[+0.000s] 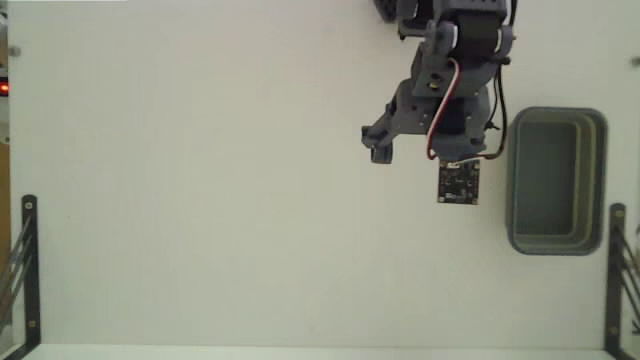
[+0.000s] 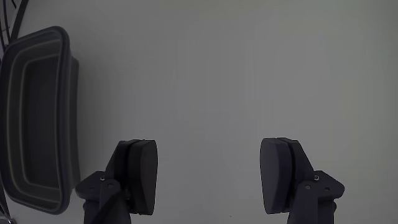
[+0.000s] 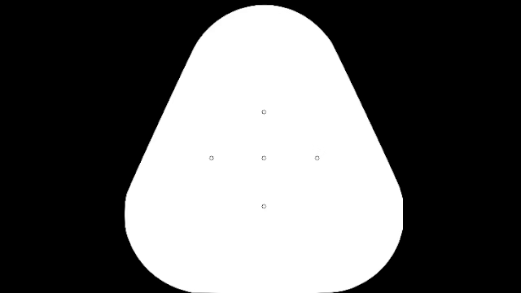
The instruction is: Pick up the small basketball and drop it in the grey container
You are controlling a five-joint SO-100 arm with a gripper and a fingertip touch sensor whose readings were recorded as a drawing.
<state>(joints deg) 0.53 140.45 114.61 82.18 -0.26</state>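
Container (image 1: 556, 240) of grey-green plastic sits at the right side of the white table (image 1: 200, 200) in the fixed view, a rectangular tub with rounded corners and a thick stepped rim, its long side running from the far edge of the picture toward the near edge. Its floor shows bare in that view, with nothing lying inside. In the wrist view the same tub (image 2: 37, 118) stands at the left edge, and the part of its inside that shows is dark and holds nothing that can be made out.

The arm (image 1: 455, 70) reaches in from the top of the fixed view and ends just left of the tub, not touching it. A small circuit board (image 1: 459, 182) hangs at its lower end, with red and white wires looping up to the arm.

The gripper (image 2: 209, 177) is spread wide in the wrist view: its two dark fingers (image 2: 142, 177) stand well apart at the bottom of the picture, with only bare table between them, gripping nothing.

The small basketball cannot be seen in either view, neither on the table nor in the tub.

Black metal brackets (image 1: 26, 270) stand at the left and right near corners of the table in the fixed view.
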